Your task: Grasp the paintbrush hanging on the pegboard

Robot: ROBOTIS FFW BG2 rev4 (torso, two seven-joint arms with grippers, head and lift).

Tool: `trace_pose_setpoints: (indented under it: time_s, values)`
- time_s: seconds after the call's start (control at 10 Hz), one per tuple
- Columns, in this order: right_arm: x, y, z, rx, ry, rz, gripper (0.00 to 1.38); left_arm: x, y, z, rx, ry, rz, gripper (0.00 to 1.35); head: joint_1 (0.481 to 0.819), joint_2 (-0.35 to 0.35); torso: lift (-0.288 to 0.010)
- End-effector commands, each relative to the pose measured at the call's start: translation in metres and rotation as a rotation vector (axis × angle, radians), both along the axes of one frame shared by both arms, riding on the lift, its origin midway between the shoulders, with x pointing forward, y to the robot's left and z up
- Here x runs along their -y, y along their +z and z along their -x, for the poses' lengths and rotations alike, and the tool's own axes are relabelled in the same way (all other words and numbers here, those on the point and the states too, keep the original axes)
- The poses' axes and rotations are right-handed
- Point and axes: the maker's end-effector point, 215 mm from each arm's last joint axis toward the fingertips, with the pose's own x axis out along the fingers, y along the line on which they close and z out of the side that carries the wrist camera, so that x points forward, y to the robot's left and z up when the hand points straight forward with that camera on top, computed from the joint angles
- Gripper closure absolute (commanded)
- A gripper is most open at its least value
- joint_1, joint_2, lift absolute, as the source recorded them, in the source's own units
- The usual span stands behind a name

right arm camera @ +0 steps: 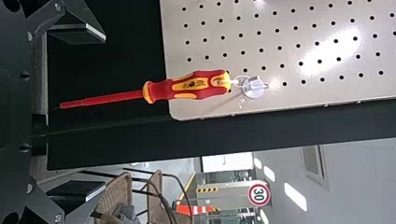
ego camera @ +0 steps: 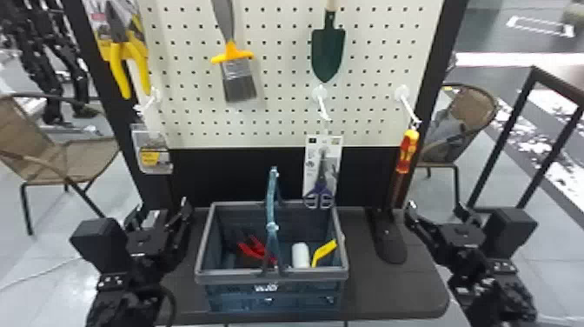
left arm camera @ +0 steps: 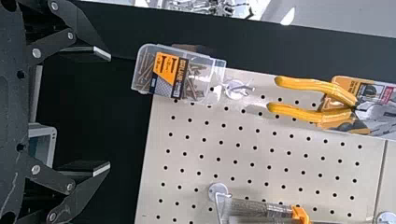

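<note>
The paintbrush (ego camera: 234, 65), with a grey handle, yellow collar and dark bristles, hangs at the upper middle-left of the white pegboard (ego camera: 282, 117). In the left wrist view its bristles (left arm camera: 254, 211) show at the frame's edge, well ahead of the fingers. My left gripper (ego camera: 174, 217) (left arm camera: 102, 109) is low at the table's left corner, open and holding nothing, far below the brush. My right gripper (ego camera: 413, 215) (right arm camera: 93, 109) sits at the table's right side, open and holding nothing, facing the red and yellow screwdriver (right arm camera: 187, 86).
Yellow pliers (ego camera: 126, 56) (left arm camera: 317, 102), a clear box of screws (ego camera: 150, 150) (left arm camera: 177, 74), a green trowel (ego camera: 328, 48), packaged scissors (ego camera: 321, 174) and the screwdriver (ego camera: 406, 152) also hang on the pegboard. A grey basket (ego camera: 204, 256) holding tools stands on the black table between the arms.
</note>
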Motion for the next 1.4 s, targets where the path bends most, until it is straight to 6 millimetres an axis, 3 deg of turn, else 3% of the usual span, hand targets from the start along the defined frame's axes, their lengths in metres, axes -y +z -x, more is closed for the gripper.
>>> trace_pose_setpoints:
  time_s: [0.0, 0.5, 0.7, 1.0, 1.3]
  values:
    - [0.000, 0.001, 0.000, 0.002, 0.000, 0.001, 0.18, 0.000, 0.000, 0.000, 0.004, 0.000, 0.000, 0.45, 0.549, 0.000, -0.100]
    - [0.000, 0.000, -0.001, 0.001, -0.001, -0.002, 0.18, 0.000, -0.002, -0.001, -0.004, -0.002, 0.003, 0.45, 0.549, 0.000, -0.100]
    - [0.000, 0.000, -0.001, 0.001, 0.001, -0.003, 0.18, 0.004, 0.007, -0.004, 0.010, -0.019, 0.004, 0.45, 0.549, 0.000, -0.100]
    - [0.001, 0.001, -0.001, 0.001, 0.001, -0.003, 0.18, 0.011, 0.052, -0.019, 0.013, -0.071, 0.016, 0.45, 0.549, 0.000, -0.100]
    - [0.001, 0.000, 0.000, 0.001, 0.001, -0.002, 0.18, -0.001, 0.116, -0.042, 0.028, -0.151, 0.003, 0.45, 0.549, 0.000, -0.100]
